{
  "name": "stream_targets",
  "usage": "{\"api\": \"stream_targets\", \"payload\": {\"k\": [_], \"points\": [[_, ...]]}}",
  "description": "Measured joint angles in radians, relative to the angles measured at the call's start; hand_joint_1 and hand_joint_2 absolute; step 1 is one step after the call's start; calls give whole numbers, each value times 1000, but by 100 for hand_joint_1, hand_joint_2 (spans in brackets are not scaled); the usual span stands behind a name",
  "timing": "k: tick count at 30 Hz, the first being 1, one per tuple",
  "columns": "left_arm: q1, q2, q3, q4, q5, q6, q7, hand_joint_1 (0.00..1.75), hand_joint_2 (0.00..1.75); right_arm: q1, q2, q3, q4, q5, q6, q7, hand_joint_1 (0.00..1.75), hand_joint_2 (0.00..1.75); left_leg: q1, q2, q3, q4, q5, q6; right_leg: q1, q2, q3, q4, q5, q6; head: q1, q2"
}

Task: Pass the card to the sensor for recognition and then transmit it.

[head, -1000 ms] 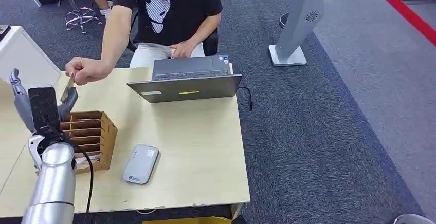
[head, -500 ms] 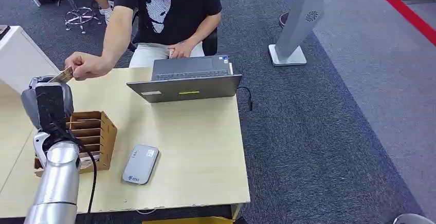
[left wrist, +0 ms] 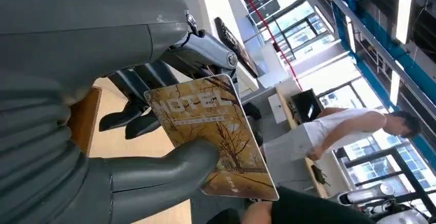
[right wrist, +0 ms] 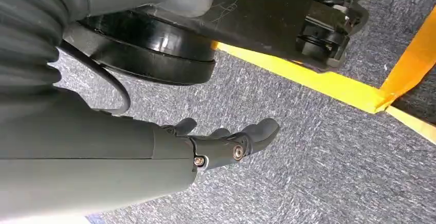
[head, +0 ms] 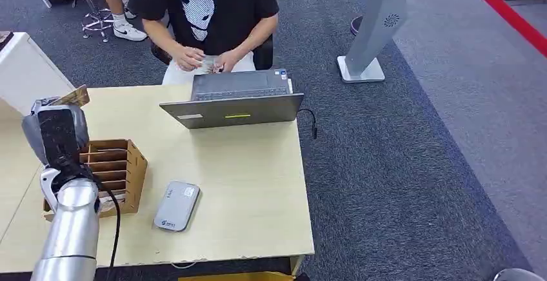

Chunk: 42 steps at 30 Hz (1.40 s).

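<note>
- At the surface's (head: 258,184) far-left corner, the left hand (head: 57,129) is raised, back of the hand toward the head camera, above the wooden rack (head: 111,174).
- Card (head: 77,95): pinched in the left hand; in the left wrist view the thumb (left wrist: 169,168) presses its printed face (left wrist: 216,131) against the darker fingers (left wrist: 149,80) behind it. Most of the card stands clear of the grip.
- Sensor (head: 177,206): a flat grey reader lying on the surface, near the front edge, just beside the rack and apart from it.
- Governing relation: the sensor lies below the held card, nearer the robot and toward its right, with the rack between the two in the head view. The card's long axis points up and away from the sensor, so the coming move appears to call for lowering the hand past the rack and tipping the card flat over the reader.
- Right hand (right wrist: 226,144): hangs low over grey carpet, fingers loosely apart, holding nothing; the left hand is judged far nearer the sensor.
- Person (head: 206,10): seated behind the laptop (head: 232,104), both hands near its far edge.
</note>
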<state>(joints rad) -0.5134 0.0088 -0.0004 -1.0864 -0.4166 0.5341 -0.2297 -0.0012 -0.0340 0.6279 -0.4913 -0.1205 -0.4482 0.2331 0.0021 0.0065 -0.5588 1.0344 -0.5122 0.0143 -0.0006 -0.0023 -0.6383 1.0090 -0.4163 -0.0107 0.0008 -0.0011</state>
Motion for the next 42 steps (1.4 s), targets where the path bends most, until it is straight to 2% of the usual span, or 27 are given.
{"api": "stream_targets", "payload": {"k": [8,13,19,25,30,38,42], "points": [[25,0,-45,-39,-45,-116,38,175,175,-3,1,0,6,-2,0,-5,0,175,0,0,0,0,0,0,0,0,0,0,0,0,0,0],[111,11,-168,-153,-58,-317,90,175,175,4,1,0,6,-21,0,-10,0,175,0,-1,-1,0,0,0,0,-1,0,0,-1,1,0,0],[231,44,-258,-284,34,-456,123,175,175,23,1,0,5,-22,0,-9,0,175,0,1,-1,0,-2,0,0,1,-1,0,-1,0,0,0],[293,75,-279,-355,65,-490,127,175,175,29,1,-1,5,-22,0,-9,0,175,0,1,-1,0,-1,0,0,1,-1,0,-1,0,0,0],[349,108,-279,-409,152,-545,144,175,175,34,0,-3,5,-22,0,-9,0,175,0,1,-1,0,-1,0,0,1,-1,0,-1,0,0,0],[400,146,-279,-454,164,-550,145,175,175,37,-2,-5,5,-22,0,-10,0,175,0,0,-1,0,-1,0,0,1,-1,0,-1,0,0,0],[416,151,-279,-458,161,-541,189,175,175,38,-2,-7,5,-24,0,-10,0,175,0,1,-1,0,-1,0,0,1,-1,0,-1,0,0,0]]}}
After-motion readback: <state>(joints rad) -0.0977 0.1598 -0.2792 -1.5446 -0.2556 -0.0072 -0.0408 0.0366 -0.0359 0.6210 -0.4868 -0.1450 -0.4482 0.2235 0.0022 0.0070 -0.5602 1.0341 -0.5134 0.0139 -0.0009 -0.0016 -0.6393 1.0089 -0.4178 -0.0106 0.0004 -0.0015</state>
